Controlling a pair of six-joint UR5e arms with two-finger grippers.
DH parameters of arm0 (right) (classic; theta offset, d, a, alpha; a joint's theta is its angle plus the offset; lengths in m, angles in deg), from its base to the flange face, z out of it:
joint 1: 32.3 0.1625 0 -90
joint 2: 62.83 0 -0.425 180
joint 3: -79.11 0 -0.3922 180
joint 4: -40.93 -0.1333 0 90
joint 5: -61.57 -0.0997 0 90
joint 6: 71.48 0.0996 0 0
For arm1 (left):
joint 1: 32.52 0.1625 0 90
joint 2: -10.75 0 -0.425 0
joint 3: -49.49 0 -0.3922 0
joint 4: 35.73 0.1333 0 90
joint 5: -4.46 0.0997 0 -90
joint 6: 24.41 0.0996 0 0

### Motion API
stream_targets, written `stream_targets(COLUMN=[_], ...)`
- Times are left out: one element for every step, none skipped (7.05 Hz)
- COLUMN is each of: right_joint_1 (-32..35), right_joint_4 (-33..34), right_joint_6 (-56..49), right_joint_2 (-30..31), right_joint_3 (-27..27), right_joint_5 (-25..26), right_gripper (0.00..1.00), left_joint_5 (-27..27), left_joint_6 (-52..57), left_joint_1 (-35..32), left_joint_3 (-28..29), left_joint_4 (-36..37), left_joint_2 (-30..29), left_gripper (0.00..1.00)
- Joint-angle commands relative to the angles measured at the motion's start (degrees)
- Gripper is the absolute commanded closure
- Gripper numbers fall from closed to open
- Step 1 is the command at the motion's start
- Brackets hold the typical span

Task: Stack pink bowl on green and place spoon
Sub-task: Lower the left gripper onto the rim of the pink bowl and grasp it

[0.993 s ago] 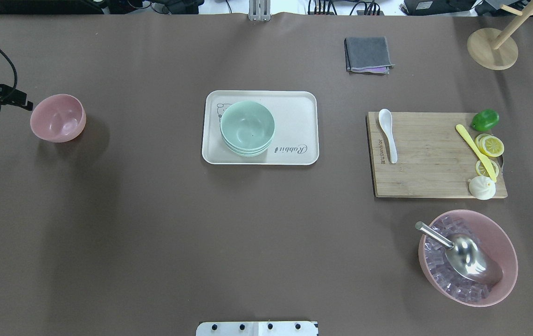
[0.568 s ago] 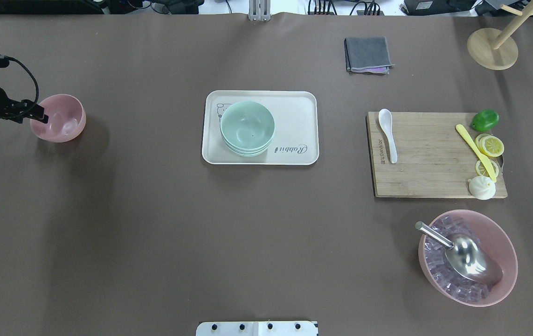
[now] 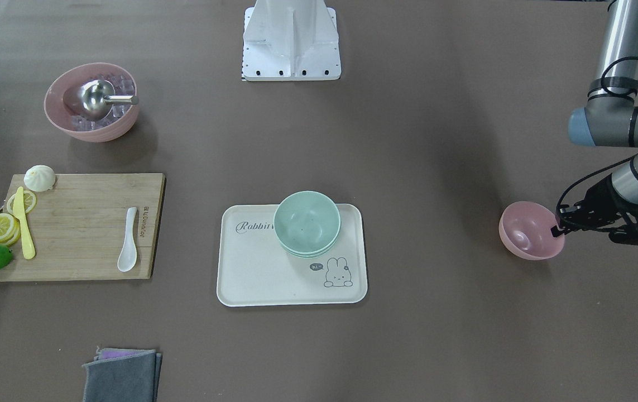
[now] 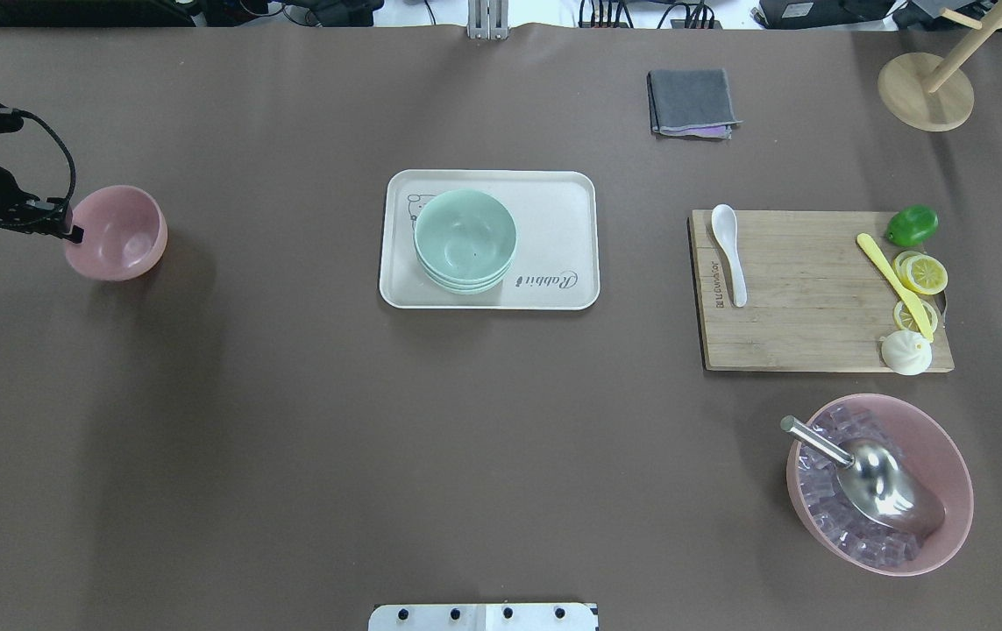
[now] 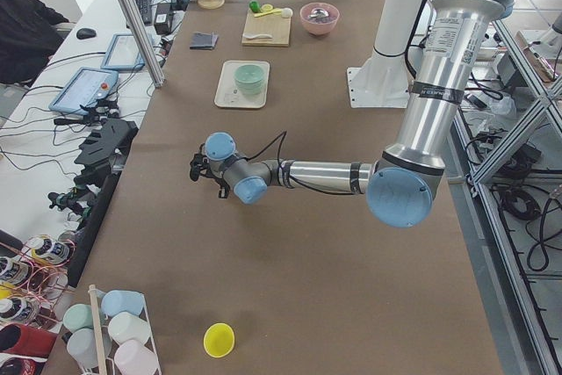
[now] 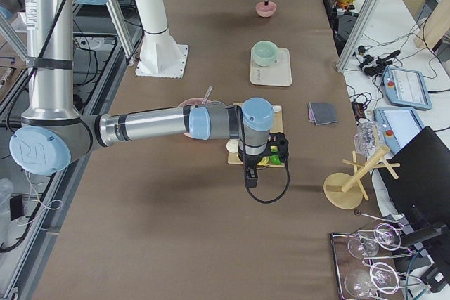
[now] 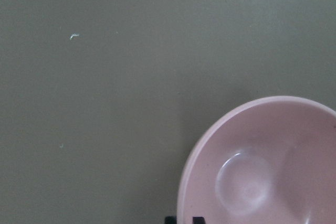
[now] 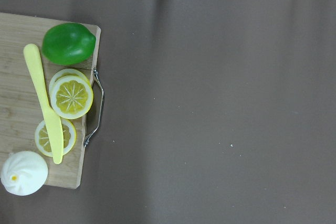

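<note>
Brown table (image 4: 290, 438) showed the task barely begun: the left end effector (image 4: 73, 233) gripped the pink bowl (image 4: 119, 235) by its rim at nine o'clock from the green stack (image 4: 464, 238), the spoon (image 4: 728, 254) lay on the board (image 4: 816, 298) at three o'clock, and the right end effector (image 6: 249, 179) was empty, though whether it was open or closed could not be told.

Brown counter (image 4: 290, 438). A cream tray (image 4: 553, 210) lies at its centre. To the right lies a wooden cutting board (image 4: 807, 289), with a large pink bowl of ice (image 4: 948, 456) nearer and a folded grey cloth (image 4: 692, 101) farther back. A small pink bowl (image 4: 119, 237) is at the left end.
</note>
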Motion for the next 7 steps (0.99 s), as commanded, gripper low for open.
stream_targets(right_joint_1=[-0.3,-2.1,-5.7,-11.3,-18.6,-26.1,-32.3], right_joint_4=[0.1,0.0,-2.9,-9.7,-15.9,-17.8,-17.5], right_joint_6=[1.0,3.6,10.7,21.8,34.7,44.0,47.1], right_joint_2=[-1.9,-3.9,-6.5,-7.5,-9.8,-13.4,-17.5], right_joint_3=[0.3,0.7,1.3,1.3,1.2,1.3,-0.3], right_joint_5=[-1.1,-6.2,-10.2,-9.5,-3.6,4.2,7.9], right_gripper=[0.00,0.00,0.00,0.00,0.00,0.00,0.00], left_joint_5=[-6.7,-11.6,-12.5,-12.4,-12.4,-12.3,-12.3], left_joint_6=[-0.2,-0.3,-1.5,-3.5,-4.6,-4.7,-4.8], left_joint_1=[-3.7,-6.2,-7.1,-7.0,-7.0,-7.0,-7.0], left_joint_3=[-0.8,-4.2,-8.4,-10.9,-11.2,-11.1,-11.2], left_joint_4=[3.3,9.4,16.0,19.5,19.8,19.7,19.7], left_joint_2=[-2.0,-3.2,-4.8,-6.0,-6.5,-6.6,-7.0], left_gripper=[1.00,1.00,1.00,1.00,1.00,1.00,1.00])
